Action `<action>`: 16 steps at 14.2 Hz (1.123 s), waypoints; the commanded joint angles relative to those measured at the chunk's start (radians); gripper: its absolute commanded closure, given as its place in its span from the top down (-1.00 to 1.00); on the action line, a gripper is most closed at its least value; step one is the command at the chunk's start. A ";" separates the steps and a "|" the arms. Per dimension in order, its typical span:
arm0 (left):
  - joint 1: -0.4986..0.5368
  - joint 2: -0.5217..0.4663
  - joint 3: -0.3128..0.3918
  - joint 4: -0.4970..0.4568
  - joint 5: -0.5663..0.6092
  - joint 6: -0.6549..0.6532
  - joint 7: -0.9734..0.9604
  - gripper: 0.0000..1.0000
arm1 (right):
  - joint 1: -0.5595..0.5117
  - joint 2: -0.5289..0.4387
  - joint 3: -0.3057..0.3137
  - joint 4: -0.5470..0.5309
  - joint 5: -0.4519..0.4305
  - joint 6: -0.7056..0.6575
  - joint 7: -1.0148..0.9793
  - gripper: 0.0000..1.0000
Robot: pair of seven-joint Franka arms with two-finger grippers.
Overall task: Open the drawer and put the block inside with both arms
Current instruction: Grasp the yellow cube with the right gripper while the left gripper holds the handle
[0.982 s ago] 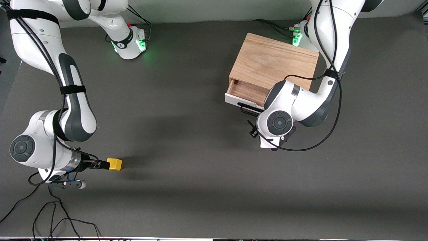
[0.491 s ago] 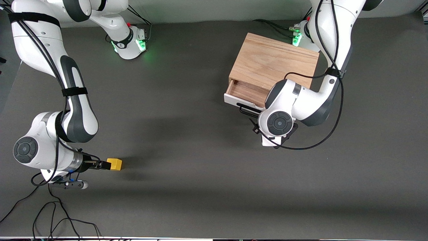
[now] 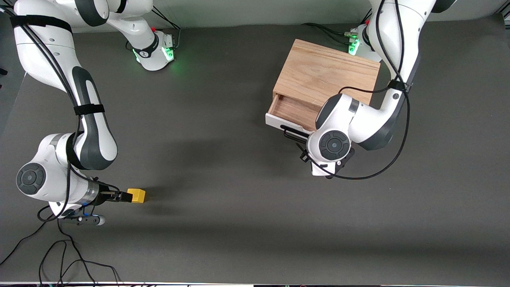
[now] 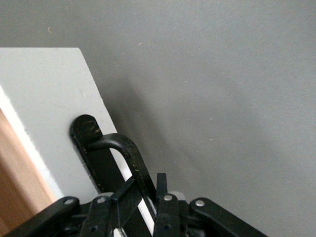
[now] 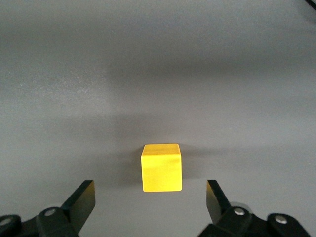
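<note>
Small yellow block [image 3: 136, 195]: crisp edges, flat matte faces, evenly coloured. Likely light and rigid, with no give under pressure and little risk of damage. Best taken across two parallel side faces, low and centred, so as not to twist it on the dark surface [image 3: 239, 223]. Sits at about 8 o'clock in the front view, well apart from the wooden box [image 3: 326, 73] at about 1 o'clock. Right end effector [image 3: 127, 196] spread wide, one finger to either side of the block with a clear gap on both sides, nothing gripped. Drawer [image 3: 293, 109] stiff and probably easy-sliding, pulled out part way toward 7 o'clock of the box, brown wood interior showing above a white front panel [image 3: 277, 119]. Best held by the thin black wire handle [image 4: 126, 153], near its middle so the pull runs straight and does not rack. Left end effector [image 4: 145, 197] pinched narrow on that handle wire, close to its mounting end.
</note>
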State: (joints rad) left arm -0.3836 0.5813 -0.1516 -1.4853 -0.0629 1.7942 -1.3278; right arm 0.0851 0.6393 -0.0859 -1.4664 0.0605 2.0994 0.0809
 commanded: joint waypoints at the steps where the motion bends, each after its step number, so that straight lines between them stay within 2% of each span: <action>1: -0.008 0.022 0.004 0.060 0.022 0.030 0.010 -1.00 | 0.004 0.052 -0.003 0.041 0.016 0.034 -0.007 1.00; 8: 0.000 0.026 0.006 0.086 0.023 0.030 0.016 -1.00 | 0.004 0.109 -0.003 0.035 0.018 0.091 -0.007 1.00; 9: 0.014 0.026 0.006 0.086 0.023 0.030 0.021 0.17 | 0.004 0.117 -0.003 0.035 0.018 0.091 -0.007 1.00; 10: 0.017 0.028 0.006 0.086 0.023 0.030 0.022 0.78 | 0.004 0.134 -0.003 0.037 0.018 0.093 -0.007 1.00; 11: 0.017 0.028 0.006 0.086 0.023 0.030 0.022 0.97 | 0.004 0.143 -0.003 0.037 0.019 0.094 -0.007 1.00; 14: 0.020 0.025 0.006 0.097 0.025 0.019 0.024 0.97 | 0.004 0.155 -0.002 0.035 0.018 0.103 -0.006 1.00; 16: 0.043 0.012 0.006 0.161 0.032 -0.075 0.035 0.98 | 0.004 0.160 -0.002 0.031 0.018 0.103 -0.006 1.00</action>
State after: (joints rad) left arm -0.3578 0.5904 -0.1446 -1.4085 -0.0510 1.8131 -1.3116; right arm 0.0852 0.7813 -0.0852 -1.4624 0.0605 2.2009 0.0809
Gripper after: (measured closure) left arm 0.128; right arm 0.000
